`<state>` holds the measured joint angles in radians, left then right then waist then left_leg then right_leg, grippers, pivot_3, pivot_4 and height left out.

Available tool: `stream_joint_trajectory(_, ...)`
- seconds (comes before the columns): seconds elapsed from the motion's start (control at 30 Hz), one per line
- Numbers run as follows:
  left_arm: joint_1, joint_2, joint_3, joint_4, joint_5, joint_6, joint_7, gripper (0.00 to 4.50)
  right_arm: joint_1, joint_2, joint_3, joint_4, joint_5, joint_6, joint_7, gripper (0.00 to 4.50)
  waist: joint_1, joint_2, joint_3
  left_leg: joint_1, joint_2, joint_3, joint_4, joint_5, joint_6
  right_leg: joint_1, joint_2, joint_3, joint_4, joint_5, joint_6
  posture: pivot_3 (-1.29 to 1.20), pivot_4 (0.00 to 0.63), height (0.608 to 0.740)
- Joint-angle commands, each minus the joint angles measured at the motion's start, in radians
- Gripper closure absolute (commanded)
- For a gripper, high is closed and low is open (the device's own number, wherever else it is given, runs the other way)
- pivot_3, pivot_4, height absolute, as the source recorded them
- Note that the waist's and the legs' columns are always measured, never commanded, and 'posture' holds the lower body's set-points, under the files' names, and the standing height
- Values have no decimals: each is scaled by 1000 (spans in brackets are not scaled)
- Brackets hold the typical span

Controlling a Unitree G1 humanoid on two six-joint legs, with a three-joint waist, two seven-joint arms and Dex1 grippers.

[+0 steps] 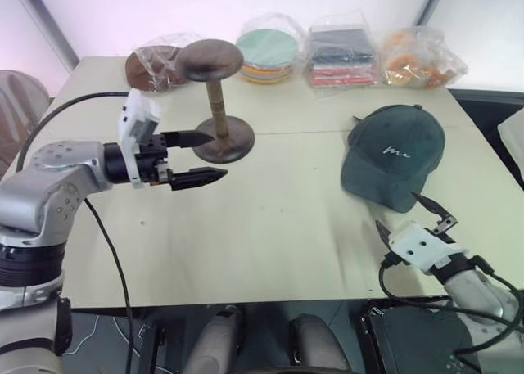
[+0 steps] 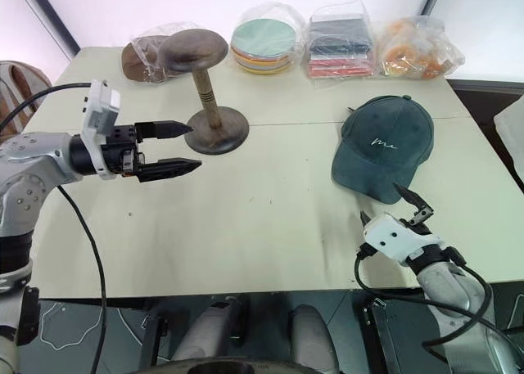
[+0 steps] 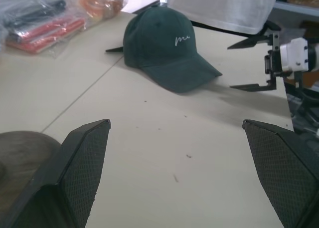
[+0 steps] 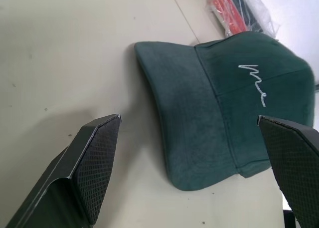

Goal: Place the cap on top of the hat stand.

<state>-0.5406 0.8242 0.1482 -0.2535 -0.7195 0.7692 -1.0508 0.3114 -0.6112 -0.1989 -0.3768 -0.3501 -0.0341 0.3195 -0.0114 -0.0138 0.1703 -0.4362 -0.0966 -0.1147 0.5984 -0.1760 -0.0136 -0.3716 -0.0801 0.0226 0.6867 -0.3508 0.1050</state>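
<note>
The dark green cap (image 1: 395, 155) with white script lies on the table at the right, brim toward the front edge. My right gripper (image 1: 415, 214) hovers open just in front of the brim, nothing between its fingers; the cap (image 4: 224, 103) lies ahead of them in the right wrist view. The dark brown hat stand (image 1: 214, 104) stands upright at the back left. My left gripper (image 1: 211, 156) is open and empty beside the stand's base, pointing right. In the left wrist view the cap (image 3: 167, 48) lies across the table with the right gripper (image 3: 253, 63) beyond it.
Along the table's far edge lie plastic bags: a flat brown disc (image 1: 151, 65), coloured round discs (image 1: 268, 53), folded dark and red items (image 1: 341, 56), and orange items (image 1: 416, 56). A black cable (image 1: 106, 251) hangs off the left arm. The cream table (image 1: 270, 227) continues beneath my right gripper.
</note>
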Motion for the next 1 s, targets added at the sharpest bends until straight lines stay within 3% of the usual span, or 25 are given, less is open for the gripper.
stream_joint_trajectory(0.03, 18, 21, 56, -51, -32, 12, 22, 0, -39, -11, 10, 58, -41, -25, -33, 20, 0, 0, 0, 0, 0, 0, 0, 0, 0, 0, 0, 0, 0, 0, 0, 0, 150, 740)
stream_joint_trajectory(0.67, 74, 42, 86, -106, -67, 24, 78, 0, -131, -5, 48, 197, -268, 90, -201, 20, 3, -1, -1, 4, 0, 0, 0, 3, -5, 4, 0, 0, 0, 0, 0, 0, 150, 740)
stream_joint_trajectory(1.0, 60, 40, 75, -95, -58, 12, 76, 0, -156, 2, 64, 219, -294, 148, -240, 20, 2, -1, -1, 6, 0, 0, -1, 3, -5, 6, 0, 0, 0, 0, 0, 0, 150, 740)
